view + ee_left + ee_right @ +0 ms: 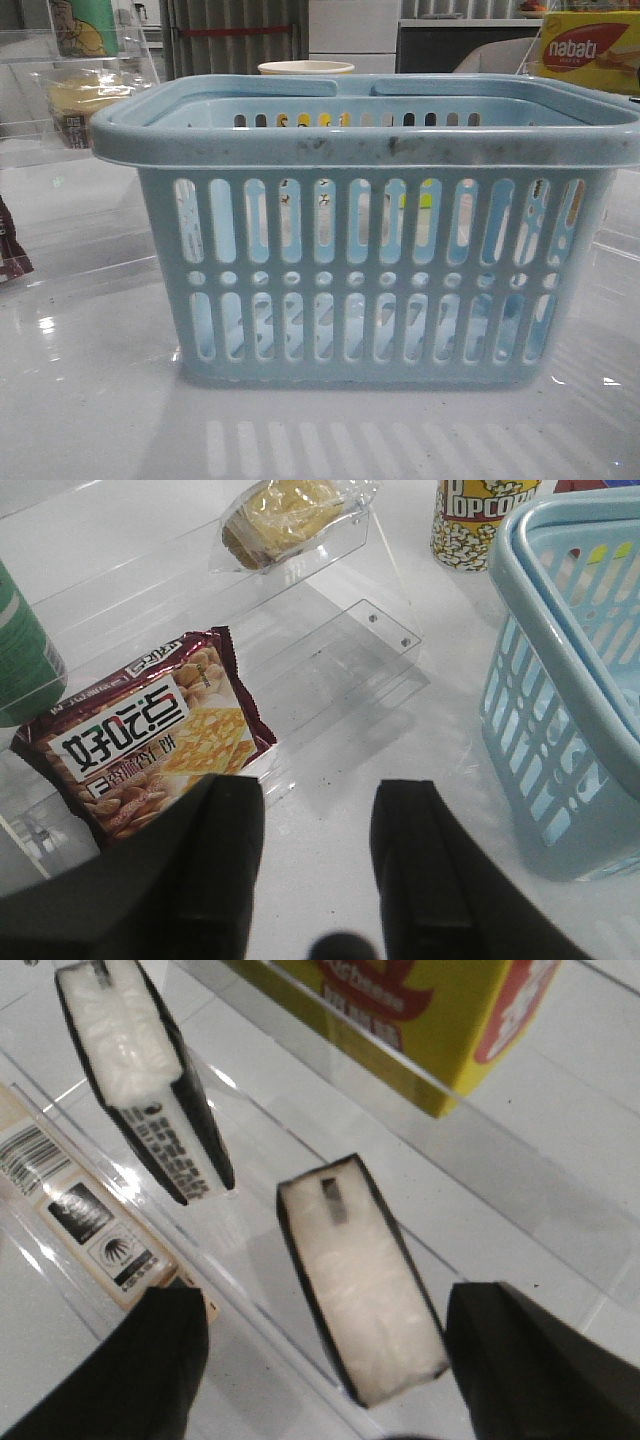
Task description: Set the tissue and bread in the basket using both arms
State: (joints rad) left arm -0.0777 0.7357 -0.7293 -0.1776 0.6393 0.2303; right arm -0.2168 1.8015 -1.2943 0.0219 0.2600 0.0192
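Front view: slotted blue plastic basket (pixel 365 290)

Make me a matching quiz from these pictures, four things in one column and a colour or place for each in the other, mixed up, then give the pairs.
Things:
1. large light blue slotted plastic basket
2. pale yellow bread loaf in clear plastic wrap
3. dark reddish-brown cracker wrapper
4. dark-edged tissue packet with a white face

Descriptions:
A. lying on a clear acrylic step, just beyond the open left gripper
B. between the spread fingers of the right gripper
C. fills the middle of the front view
D. on the upper clear shelf, above the wrapper

Pairs: 1-C, 2-D, 3-A, 4-B
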